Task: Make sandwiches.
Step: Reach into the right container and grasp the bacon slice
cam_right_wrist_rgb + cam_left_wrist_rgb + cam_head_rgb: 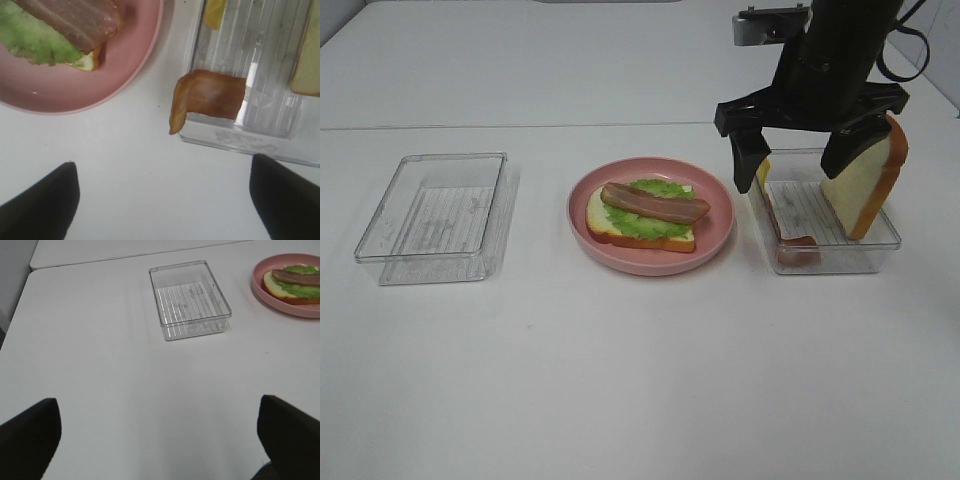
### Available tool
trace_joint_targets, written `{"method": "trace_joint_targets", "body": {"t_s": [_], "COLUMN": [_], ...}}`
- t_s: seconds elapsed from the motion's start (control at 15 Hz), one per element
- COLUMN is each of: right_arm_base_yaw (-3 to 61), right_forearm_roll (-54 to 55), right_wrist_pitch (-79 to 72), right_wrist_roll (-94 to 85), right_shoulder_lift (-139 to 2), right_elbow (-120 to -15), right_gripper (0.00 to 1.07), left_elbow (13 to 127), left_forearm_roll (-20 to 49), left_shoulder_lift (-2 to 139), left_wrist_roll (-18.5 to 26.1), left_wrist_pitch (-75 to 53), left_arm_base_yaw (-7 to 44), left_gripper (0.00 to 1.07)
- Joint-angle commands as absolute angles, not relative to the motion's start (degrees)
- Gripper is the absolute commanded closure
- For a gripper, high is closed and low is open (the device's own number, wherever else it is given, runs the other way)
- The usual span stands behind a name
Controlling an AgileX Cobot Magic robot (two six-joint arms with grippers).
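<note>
Two clear trays stood there: the left tray and the right tray, with one pink plate between them. On the plate lay one bread slice, one lettuce leaf and one bacon strip. The right tray held a cheese square, a second bacon strip draped over its wall, and a second, leaning bread slice. The left gripper gaped wide and gripped nothing. The right gripper hung above the right tray, jaws spread, touching nothing.
</note>
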State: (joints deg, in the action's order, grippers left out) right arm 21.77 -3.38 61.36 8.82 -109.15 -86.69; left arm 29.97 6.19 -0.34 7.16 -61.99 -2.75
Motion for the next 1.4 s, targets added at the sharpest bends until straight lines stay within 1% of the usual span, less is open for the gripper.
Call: {"method": "trace_joint_targets", "body": {"t_s": [0.07,0.67,0.73,0.8,0.93,1.0,1.07,1.13,1.27,1.33,1.4], "right_arm_base_yaw": [21.72,17.13,17.13,16.56,16.39,16.39,16.39,16.39,16.39,16.39,16.39], "right_forearm_roll": [-3.72,0.86,1.09,1.15,1.03,1.03,1.09,1.09,0.92,0.92,0.92], "right_wrist_pitch": [59.99,55.86,55.81,55.86,55.86,56.04,56.26,56.09,55.98,55.92,55.81], "right_wrist_roll": [7.28,0.0,0.0,0.0,0.0,0.0,0.0,0.0,0.0,0.0,-0.8], "right_shoulder_lift": [-112.7,-120.38,-120.49,-120.55,-120.61,-120.61,-120.61,-120.61,-120.61,-120.61,-120.61], "right_elbow": [-88.46,-88.69,-88.69,-88.69,-88.69,-88.69,-88.69,-88.69,-88.69,-88.69,-88.69], "right_gripper": [0.2,0.22,0.24,0.27,0.42,0.48,0.61,0.8,1.04,1.07,1.07], "left_elbow": [29.85,29.85,29.85,29.85,29.85,29.85,29.85,29.85,29.85,29.85,29.85], "left_forearm_roll": [6.19,6.13,6.13,6.13,6.13,6.13,6.13,6.13,6.13,6.13,6.13], "left_shoulder_lift": [-1.09,-1.09,-1.09,-1.09,-1.09,-1.09,-1.09,-1.09,-1.09,-1.09,-1.09], "left_wrist_roll": [7.16,7.16,7.16,7.16,7.16,7.16,7.16,7.16,7.16,7.16,7.16], "left_wrist_pitch": [-61.71,-61.71,-61.71,-61.71,-61.71,-61.71,-61.71,-61.71,-61.71,-61.71,-61.71], "left_arm_base_yaw": [-2.81,-2.81,-2.81,-2.81,-2.81,-2.81,-2.81,-2.81,-2.81,-2.81,-2.81], "left_gripper": [0.06,0.07,0.07,0.07,0.07,0.07,0.07,0.07,0.07,0.07,0.07]}}
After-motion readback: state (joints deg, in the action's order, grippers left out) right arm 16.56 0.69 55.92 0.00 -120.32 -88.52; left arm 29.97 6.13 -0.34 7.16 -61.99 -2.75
